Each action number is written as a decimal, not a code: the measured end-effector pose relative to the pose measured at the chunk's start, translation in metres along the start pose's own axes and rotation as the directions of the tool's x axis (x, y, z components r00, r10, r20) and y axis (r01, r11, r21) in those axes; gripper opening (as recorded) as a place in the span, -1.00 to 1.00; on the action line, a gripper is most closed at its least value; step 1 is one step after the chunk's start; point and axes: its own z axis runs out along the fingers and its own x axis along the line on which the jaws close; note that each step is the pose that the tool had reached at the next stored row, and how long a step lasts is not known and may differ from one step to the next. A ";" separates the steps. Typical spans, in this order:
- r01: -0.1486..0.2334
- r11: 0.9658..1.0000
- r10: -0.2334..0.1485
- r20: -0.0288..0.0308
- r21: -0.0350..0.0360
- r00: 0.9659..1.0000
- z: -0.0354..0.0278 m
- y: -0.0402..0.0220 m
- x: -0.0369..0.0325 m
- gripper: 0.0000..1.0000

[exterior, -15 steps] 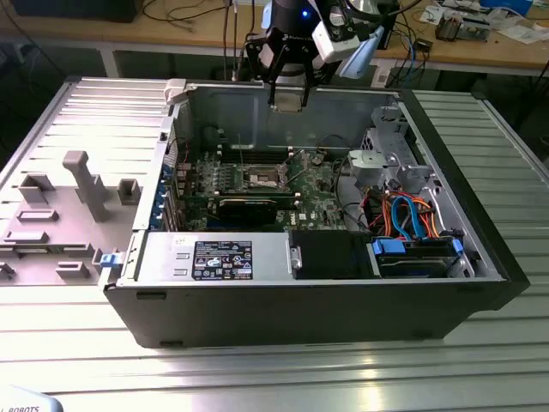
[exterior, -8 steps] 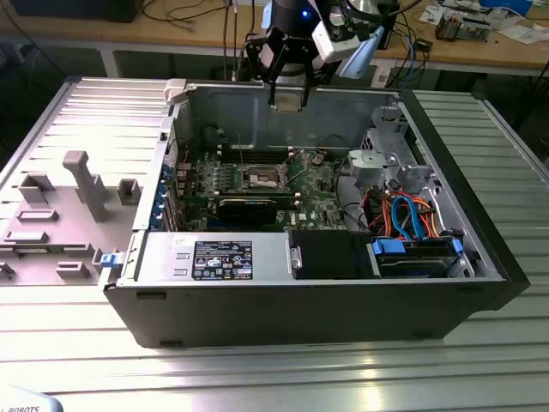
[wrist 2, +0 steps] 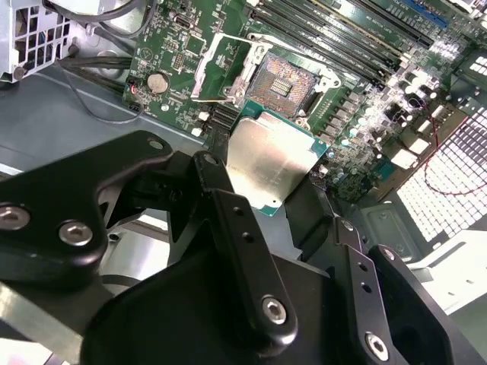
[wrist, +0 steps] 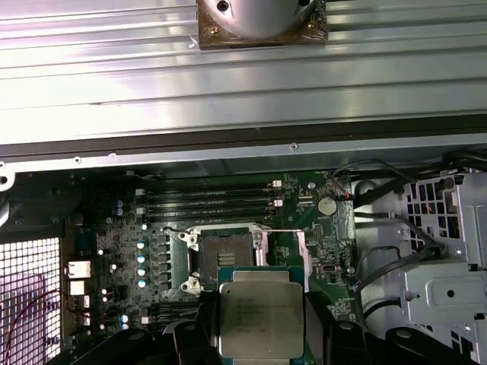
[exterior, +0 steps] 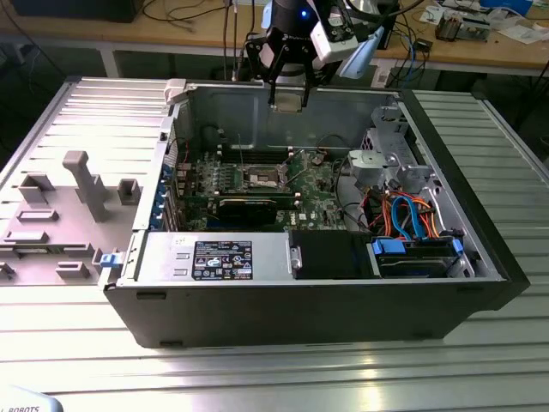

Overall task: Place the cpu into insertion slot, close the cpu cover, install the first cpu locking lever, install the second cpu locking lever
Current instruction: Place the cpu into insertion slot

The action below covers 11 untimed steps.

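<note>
My gripper [exterior: 287, 93] hangs above the open computer case [exterior: 480, 249], shut on the cpu [exterior: 288, 99], a flat square chip with a silvery top. Both wrist views show the cpu [wrist 2: 270, 161] [wrist: 259, 315] pinched at two opposite edges between the black fingers [wrist 2: 217, 182]. The insertion slot [exterior: 264, 178] lies on the green motherboard, below the chip. Its dark centre [wrist 2: 288, 80] [wrist: 224, 255] is uncovered. The cpu cover [wrist 2: 206, 68] stands swung open beside the slot. The chip is well clear of the board.
Long memory slots [wrist: 205, 201] run beside the socket and a black graphics card [exterior: 249, 206] lies in front of it. Drive bays with orange and blue cables [exterior: 412, 219] fill the case's right side. A grey fixture tray [exterior: 69, 206] sits outside the case.
</note>
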 end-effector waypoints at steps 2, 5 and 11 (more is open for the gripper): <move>-0.007 1.000 0.007 0.001 0.000 1.000 0.0000 0.0000 0.0000 0.08; -0.029 1.000 0.029 0.003 -0.001 1.000 0.0000 -0.0005 0.0000 0.08; -0.067 0.998 0.067 0.006 -0.001 0.998 0.0007 -0.0019 -0.0001 0.08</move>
